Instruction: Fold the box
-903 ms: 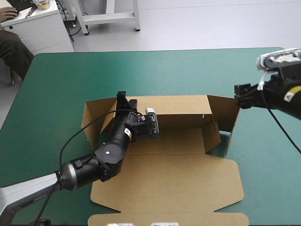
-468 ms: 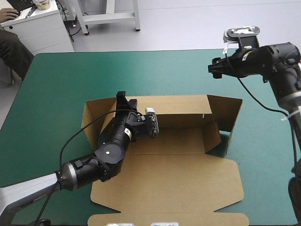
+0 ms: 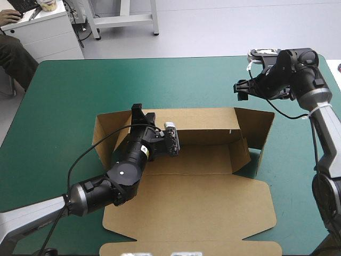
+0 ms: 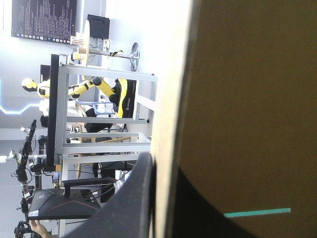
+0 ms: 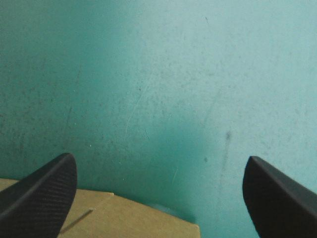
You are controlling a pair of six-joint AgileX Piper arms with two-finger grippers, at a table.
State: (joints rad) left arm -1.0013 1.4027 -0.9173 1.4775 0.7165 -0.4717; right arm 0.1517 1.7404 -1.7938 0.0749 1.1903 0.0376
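Teal-green tabletop [image 3: 69, 96] shows on every side of the box [image 3: 197, 184], which sits near the middle, reaching toward the near edge. It is a half-raised tray. Its back wall [image 3: 202, 120] stands upright and its lid [image 3: 192, 213] lies flat toward me. Its long axis runs side to side, in line with the far edge, and the open side faces up.

I judge the step in hand to be raising and tucking the walls. My left fingers [image 3: 139, 112] are pinched almost together on the back wall near its left end, with the board's edge between them. The right end flap [image 3: 261, 130] stands slanted outward, not tucked.

My right fingers [image 3: 240, 88] are spread wide and hold nothing. They hang over bare cover just beyond the box's far right corner. Next, I think, they should come down to that flap and swing it inward while the left holds the wall steady.
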